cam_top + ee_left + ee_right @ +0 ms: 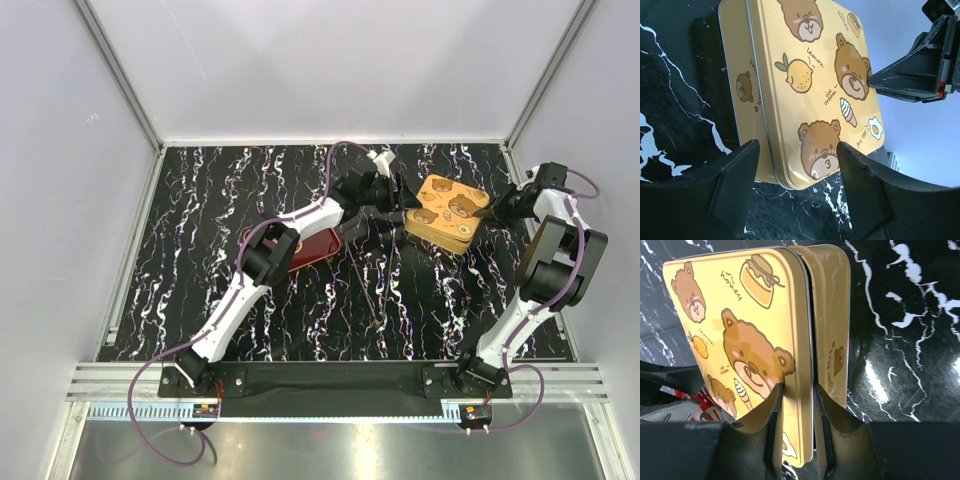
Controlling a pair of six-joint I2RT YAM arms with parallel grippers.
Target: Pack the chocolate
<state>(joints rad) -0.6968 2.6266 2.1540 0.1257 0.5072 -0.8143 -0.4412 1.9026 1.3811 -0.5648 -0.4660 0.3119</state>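
Though partly hidden, black veined tabletop, pale walls; left tool agape, right tool seemingly clamped on tin lid.

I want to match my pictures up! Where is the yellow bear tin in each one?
Top external: bear tin upper right of centre.
Left wrist: bear tin fills the upper middle, beyond the open left gripper.
Right wrist: bear tin fills the left and middle, rim in the right gripper.
Shared landmark: black marbled table.
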